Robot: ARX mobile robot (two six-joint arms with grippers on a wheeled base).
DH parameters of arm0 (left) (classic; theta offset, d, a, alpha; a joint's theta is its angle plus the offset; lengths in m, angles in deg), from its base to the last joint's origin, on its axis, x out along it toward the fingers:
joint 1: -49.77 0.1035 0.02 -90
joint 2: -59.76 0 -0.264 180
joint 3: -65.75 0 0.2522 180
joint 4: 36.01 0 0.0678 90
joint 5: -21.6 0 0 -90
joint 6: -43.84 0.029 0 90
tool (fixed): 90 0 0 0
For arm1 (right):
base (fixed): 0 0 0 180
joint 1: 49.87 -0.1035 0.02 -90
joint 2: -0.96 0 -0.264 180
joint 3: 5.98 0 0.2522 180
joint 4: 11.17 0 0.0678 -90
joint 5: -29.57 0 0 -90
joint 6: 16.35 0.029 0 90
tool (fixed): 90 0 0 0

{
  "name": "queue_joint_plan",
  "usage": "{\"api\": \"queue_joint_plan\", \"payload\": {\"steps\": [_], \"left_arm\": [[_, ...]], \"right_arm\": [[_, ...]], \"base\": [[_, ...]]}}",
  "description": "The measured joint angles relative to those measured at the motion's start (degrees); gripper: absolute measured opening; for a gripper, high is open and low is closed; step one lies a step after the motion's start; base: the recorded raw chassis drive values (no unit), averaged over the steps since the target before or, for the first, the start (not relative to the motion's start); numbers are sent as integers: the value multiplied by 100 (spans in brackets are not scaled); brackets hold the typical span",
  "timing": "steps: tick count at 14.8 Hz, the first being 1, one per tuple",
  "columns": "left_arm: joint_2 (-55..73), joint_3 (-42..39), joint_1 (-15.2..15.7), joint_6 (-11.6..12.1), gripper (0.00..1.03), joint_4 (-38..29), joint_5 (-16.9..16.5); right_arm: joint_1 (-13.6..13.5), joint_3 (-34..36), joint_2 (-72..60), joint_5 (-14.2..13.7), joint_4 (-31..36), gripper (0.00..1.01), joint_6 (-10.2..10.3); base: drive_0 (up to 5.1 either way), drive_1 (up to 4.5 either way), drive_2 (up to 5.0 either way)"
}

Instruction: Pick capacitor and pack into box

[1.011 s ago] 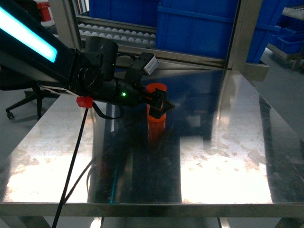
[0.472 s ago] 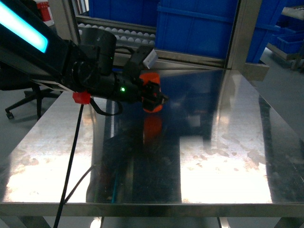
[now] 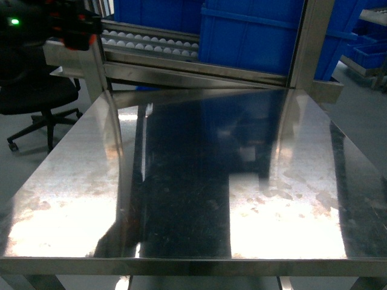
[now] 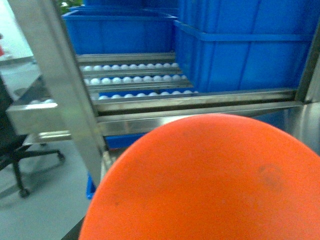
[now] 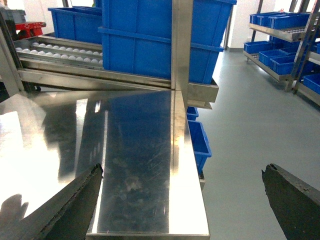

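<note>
The orange capacitor fills the lower half of the left wrist view, held close under the camera and hiding the fingers. In the head view my left gripper is up at the far top-left corner, beyond the steel table's back-left edge, with a sliver of the orange capacitor showing in it. My right gripper stands open over the table's right edge, with nothing between its dark fingers. The box is out of view.
Big blue bins and a roller conveyor run behind the table. A steel post stands at the back right, another close by the left gripper. An office chair sits left of the table.
My left arm has lifted the capacitor off the table's middle and swung it up and far to the left, out past the table's back-left corner. Nothing is left standing on the tabletop.
</note>
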Motion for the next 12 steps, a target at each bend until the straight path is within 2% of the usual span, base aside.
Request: {"api": "queue_joint_plan", "payload": {"steps": [2,3,4,12], "left_arm": [[-1263,-1473,42,-153,44,-385,824],[-2588,-2708,-4,-474,44,-116,1604],[-3458,-3471,-120,-560,44,111,2116],[-3661,-3536,-149,-564,44,81,2159]], "right_arm": [[0,0,0,0,-2,98,2],[0,0,0,-2,-2,98,2],[0,0,0,-2,-2,98,0],[0,0,0,0,-4,98,2]], "base": [[0,0,0],[0,0,0],[0,0,0],[0,0,0]]}}
